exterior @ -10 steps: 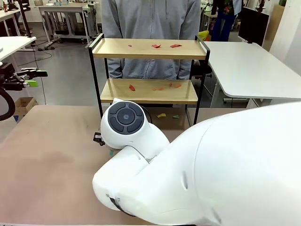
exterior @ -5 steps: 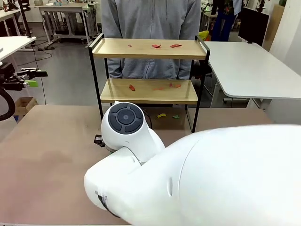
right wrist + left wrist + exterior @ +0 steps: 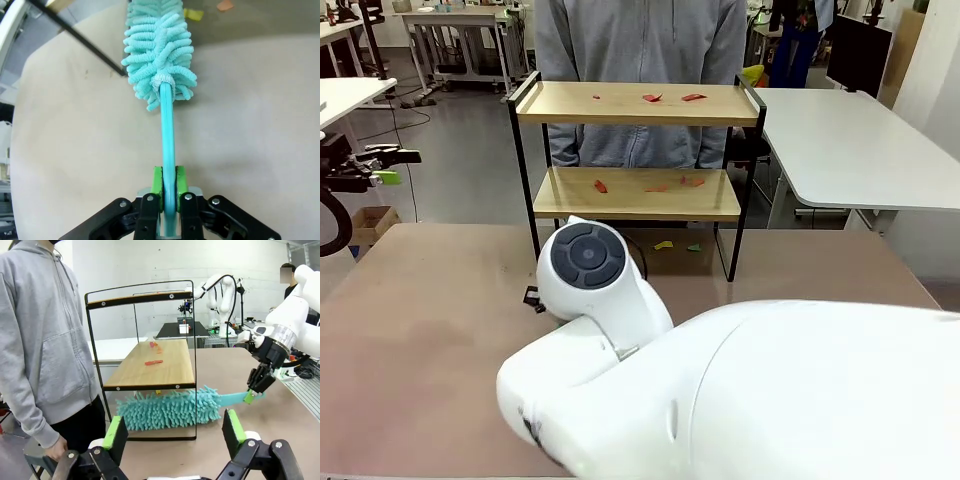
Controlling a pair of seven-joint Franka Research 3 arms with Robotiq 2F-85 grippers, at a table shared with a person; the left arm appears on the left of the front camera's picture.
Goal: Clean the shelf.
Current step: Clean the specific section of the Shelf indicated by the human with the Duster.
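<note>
the shelf [image 3: 620, 108] stands at the far edge of the bench [image 3: 430, 330], just in front of a person [image 3: 640, 60] in a grey hoodie, with red scraps [image 3: 652, 98] scattered on both wooden boards. the right gripper [image 3: 169, 181] has its fingers clenched on the flat handle of a teal microfibre duster [image 3: 159, 55], held low and nearly level so the fluffy head reaches under the lower board, near the frame's foot; a yellow scrap [image 3: 192, 14] lies just beyond. the left gripper [image 3: 174, 432] hangs well aside, fingers spread and holding nothing, probably to leave the duster room.
</note>
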